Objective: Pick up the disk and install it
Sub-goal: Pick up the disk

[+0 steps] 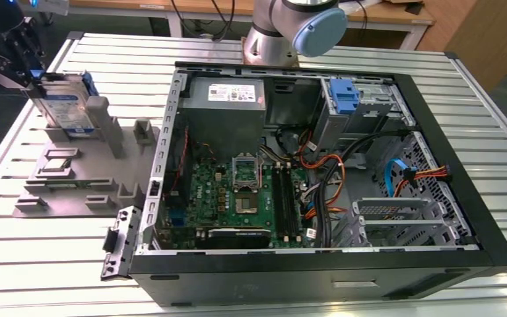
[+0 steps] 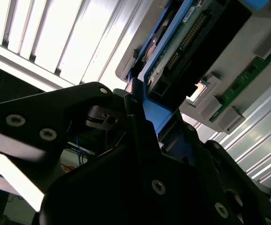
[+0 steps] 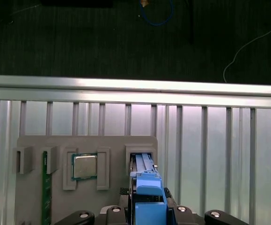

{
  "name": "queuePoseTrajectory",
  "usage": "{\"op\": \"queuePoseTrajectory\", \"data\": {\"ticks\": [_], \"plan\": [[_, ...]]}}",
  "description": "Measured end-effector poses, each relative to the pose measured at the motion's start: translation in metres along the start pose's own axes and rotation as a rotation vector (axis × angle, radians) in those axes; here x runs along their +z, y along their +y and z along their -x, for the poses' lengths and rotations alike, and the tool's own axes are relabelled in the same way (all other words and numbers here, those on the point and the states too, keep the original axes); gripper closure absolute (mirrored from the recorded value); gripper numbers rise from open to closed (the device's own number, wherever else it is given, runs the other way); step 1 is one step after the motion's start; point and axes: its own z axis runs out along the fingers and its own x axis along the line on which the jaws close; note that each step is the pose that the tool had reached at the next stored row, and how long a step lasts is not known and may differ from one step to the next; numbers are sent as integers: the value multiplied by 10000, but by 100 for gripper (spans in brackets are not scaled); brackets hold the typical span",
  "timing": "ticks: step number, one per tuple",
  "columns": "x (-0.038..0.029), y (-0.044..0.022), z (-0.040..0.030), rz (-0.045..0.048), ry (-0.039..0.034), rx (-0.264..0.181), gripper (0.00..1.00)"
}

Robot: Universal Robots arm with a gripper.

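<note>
The disk (image 1: 67, 105) stands on edge, leaning, in a slot of the grey holder block (image 1: 103, 142) at the exterior view's left, its blue-and-white label facing out. My gripper (image 1: 24, 76) is at the disk's upper far end. In the first wrist view the disk's blue rail (image 3: 149, 197) lies between the black fingers (image 3: 175, 211), which sit tight against both of its sides. The second wrist view has the disk's green circuit-board side (image 2: 182, 42) and its blue rail (image 2: 156, 115) running out from the gripper (image 2: 142, 119). The gripper looks shut on the disk.
The open computer case (image 1: 465, 198) lies on the slatted metal table (image 1: 42, 264), with a blue bracket (image 1: 345, 96) on its drive cage and a grey power supply (image 1: 225, 99). The holder block also carries a processor chip (image 3: 84, 165) and a green memory stick (image 3: 45, 187). The arm's base (image 1: 293, 30) stands behind the case.
</note>
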Motion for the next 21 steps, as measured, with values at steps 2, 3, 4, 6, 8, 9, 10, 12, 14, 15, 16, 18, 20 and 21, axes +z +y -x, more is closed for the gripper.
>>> {"op": "queuePoseTrajectory", "data": {"ticks": [2, 3, 4, 6, 8, 9, 10, 12, 14, 15, 16, 18, 20, 21], "plan": [[-14, 0, 1, 0, 0, 0, 64], [-21, 0, 1, 0, 0, 0, 64], [-31, 0, 2, 0, 0, 0, 64], [-48, 1, 3, 0, 0, 0, 64], [-62, 1, 3, -1, 0, 0, 64], [-70, 1, 4, -1, 0, 0, 64], [-77, 1, 4, -1, 0, 0, 64], [-94, 1, 5, 0, 0, 1, 64], [-113, 2, 6, 0, 0, 0, 64], [-122, 2, 6, 0, 0, 1, 64], [-132, 2, 7, -1, 0, 0, 64], [-151, 2, 8, 0, 0, 0, 64], [-169, 2, 9, 0, 0, 0, 64], [-178, 3, 9, 0, 0, 0, 64]]}}
